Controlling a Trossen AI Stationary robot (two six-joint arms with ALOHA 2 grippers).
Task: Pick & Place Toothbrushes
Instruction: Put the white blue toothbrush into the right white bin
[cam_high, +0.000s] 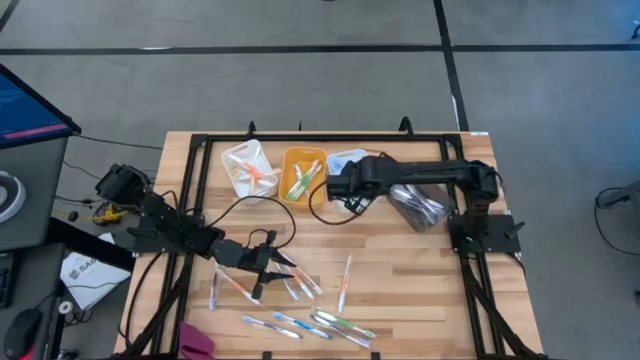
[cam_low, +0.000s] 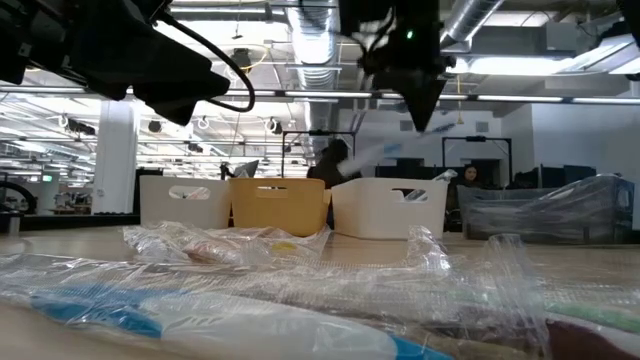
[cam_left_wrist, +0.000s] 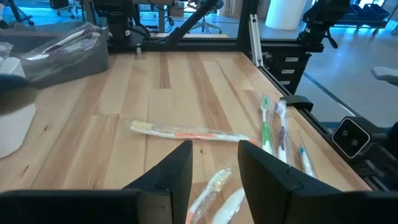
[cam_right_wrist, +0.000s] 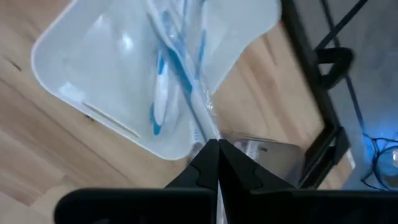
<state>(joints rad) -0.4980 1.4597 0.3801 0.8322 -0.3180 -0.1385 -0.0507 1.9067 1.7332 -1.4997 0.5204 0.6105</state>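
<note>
On the wooden counter (cam_high: 400, 290), the left end effector (cam_high: 262, 265) sits low over the near-left part of the scatter of wrapped toothbrushes (cam_high: 310, 318). Its fingers (cam_left_wrist: 177, 168) are part-way spread, with nothing between them. An orange-handled toothbrush (cam_left_wrist: 186, 132) lies crosswise just beyond the fingertips, and green and blue ones (cam_left_wrist: 273, 127) lie near the counter's edge rail. The right end effector (cam_high: 335, 185) is raised over the back row of bins, above the right white bin (cam_right_wrist: 118, 68), its fingers pressed together on a wrapped blue toothbrush (cam_right_wrist: 180, 68) that points down into that bin, where another blue one (cam_right_wrist: 158, 99) already lies. The yellow bin (cam_high: 302, 173) holds green and white brushes, and the left white bin (cam_high: 248, 166) holds orange ones.
</note>
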